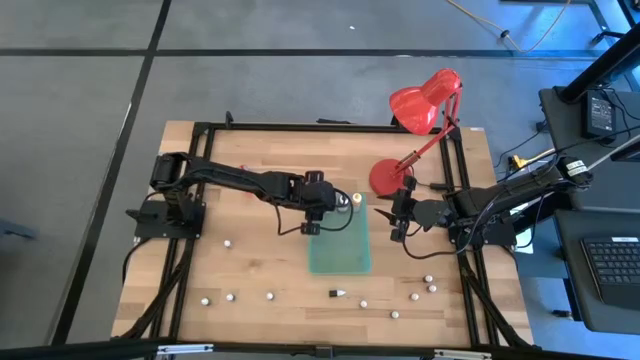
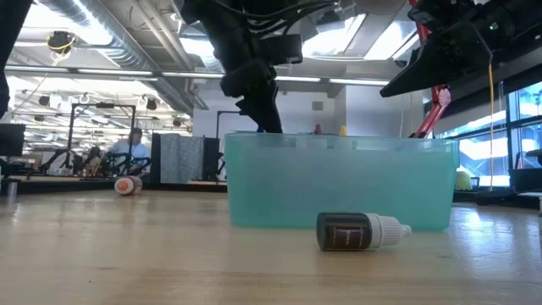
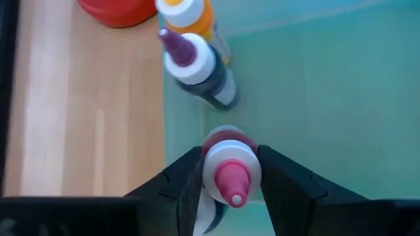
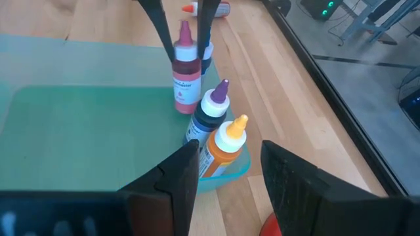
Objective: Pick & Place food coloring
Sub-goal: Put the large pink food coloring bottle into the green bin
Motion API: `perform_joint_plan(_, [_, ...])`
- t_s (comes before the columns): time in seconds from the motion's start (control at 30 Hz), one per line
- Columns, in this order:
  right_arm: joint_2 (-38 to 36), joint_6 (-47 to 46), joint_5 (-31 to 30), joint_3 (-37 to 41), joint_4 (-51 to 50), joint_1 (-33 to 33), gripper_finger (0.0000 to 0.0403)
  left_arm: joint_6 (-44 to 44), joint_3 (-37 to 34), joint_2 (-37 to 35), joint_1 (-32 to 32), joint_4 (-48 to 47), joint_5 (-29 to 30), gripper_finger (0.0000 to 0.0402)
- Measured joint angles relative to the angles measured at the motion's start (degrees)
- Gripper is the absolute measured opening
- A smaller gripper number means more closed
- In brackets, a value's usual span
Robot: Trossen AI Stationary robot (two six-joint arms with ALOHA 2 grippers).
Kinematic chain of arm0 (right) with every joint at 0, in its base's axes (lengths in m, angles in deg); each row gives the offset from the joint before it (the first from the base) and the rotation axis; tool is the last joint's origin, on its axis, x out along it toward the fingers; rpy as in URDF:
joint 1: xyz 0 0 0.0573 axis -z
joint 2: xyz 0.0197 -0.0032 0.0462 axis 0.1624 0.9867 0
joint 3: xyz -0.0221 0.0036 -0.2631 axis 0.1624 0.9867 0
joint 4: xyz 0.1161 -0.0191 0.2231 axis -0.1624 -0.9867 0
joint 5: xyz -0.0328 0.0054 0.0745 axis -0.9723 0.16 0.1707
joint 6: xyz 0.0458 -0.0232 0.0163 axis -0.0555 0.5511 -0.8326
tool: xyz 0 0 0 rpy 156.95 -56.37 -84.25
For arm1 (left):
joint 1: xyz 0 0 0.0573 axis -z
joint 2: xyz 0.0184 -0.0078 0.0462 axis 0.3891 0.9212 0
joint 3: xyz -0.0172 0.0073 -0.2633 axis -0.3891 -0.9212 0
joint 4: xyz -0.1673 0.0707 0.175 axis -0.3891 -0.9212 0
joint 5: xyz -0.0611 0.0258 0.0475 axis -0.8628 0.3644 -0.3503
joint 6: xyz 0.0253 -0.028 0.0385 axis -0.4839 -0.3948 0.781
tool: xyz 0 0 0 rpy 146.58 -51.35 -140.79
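Note:
A pink-tipped red bottle of food coloring point(image 4: 186, 82) stands upright on the floor of a teal bin point(image 1: 345, 262), near its far left corner. My left gripper point(image 3: 228, 156) is down at it, just starting to open; its fingers point(image 4: 167, 39) flank the bottle's pale cap point(image 3: 230, 167) closely. A purple-tipped dark bottle point(image 4: 209, 117) and an orange bottle point(image 4: 224, 149) stand beside it along the bin's far wall. Another dark bottle point(image 2: 360, 230) lies on its side on the table in front of the bin. My right gripper point(image 4: 230, 149) waits open at the bin's right, above the table.
A red desk lamp point(image 1: 424, 100) stands on its round base point(image 1: 388, 178) just beyond the bin's far right corner. Small whitish pieces point(image 1: 230, 296) lie scattered over the near part of the table. An orange-tipped bottle point(image 4: 209, 8) lies on the wood left of the bin.

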Motion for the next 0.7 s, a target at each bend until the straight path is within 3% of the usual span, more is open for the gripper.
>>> perform_joint_plan(0.7, [0.0, 0.0, 0.0, 0.0, 0.0, 0.0, 0.0165, -1.9, 0.0, 0.0, 0.0, 0.0, 1.9, 0.0139])
